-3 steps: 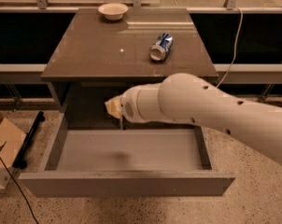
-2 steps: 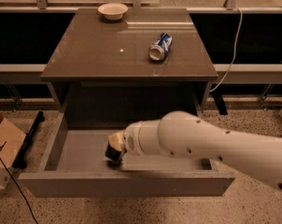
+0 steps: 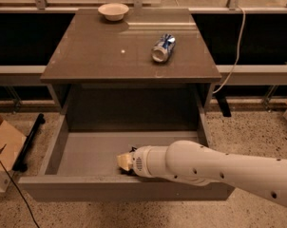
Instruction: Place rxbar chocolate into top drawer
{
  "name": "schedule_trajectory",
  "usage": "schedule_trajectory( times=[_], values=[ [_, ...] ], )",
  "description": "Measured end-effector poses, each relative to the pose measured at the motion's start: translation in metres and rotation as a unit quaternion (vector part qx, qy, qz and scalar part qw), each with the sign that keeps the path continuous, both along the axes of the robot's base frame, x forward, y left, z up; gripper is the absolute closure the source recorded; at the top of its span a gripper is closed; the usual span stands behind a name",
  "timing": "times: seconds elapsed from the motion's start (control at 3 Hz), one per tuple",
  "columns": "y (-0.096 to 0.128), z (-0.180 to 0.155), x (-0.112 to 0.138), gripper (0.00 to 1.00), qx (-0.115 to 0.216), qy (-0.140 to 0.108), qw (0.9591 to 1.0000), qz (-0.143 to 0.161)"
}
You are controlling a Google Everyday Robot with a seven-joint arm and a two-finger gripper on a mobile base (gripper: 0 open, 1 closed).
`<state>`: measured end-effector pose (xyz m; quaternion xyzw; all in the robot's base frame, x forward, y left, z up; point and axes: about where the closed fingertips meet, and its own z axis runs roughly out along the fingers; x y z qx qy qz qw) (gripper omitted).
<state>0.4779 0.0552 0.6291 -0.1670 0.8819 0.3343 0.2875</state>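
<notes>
The top drawer (image 3: 86, 153) is pulled wide open under the brown-topped cabinet (image 3: 110, 56), with its grey floor showing. My white arm reaches in from the right. My gripper (image 3: 125, 162) is low inside the drawer, close to the floor, near the front panel at the middle. The rxbar chocolate does not show clearly. Only a small black edge (image 3: 132, 150) appears at the gripper's end, and I cannot tell whether it is the bar.
A crushed blue-and-silver can (image 3: 163, 48) lies on the cabinet top, right of centre. A pale bowl (image 3: 113, 11) sits at its back edge. A cardboard box (image 3: 3, 146) and a black bar (image 3: 29, 141) are on the floor to the left. A white cable (image 3: 234, 46) hangs at the right.
My gripper has moved down from in front of the cabinet's opening into the drawer, and now sits lower and nearer the front panel. The can and bowl have not moved.
</notes>
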Motion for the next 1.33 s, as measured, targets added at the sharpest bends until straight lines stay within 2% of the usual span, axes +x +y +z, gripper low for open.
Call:
schedule_trajectory(
  times=[0.67, 1.0, 1.33],
  values=[
    [-0.0005, 0.0033, 0.0032, 0.37, 0.000, 0.000, 1.0000, 0.000],
    [-0.0002, 0.0034, 0.0031, 0.06, 0.000, 0.000, 1.0000, 0.000],
    [0.0003, 0.0036, 0.0029, 0.00, 0.000, 0.000, 1.0000, 0.001]
  ],
)
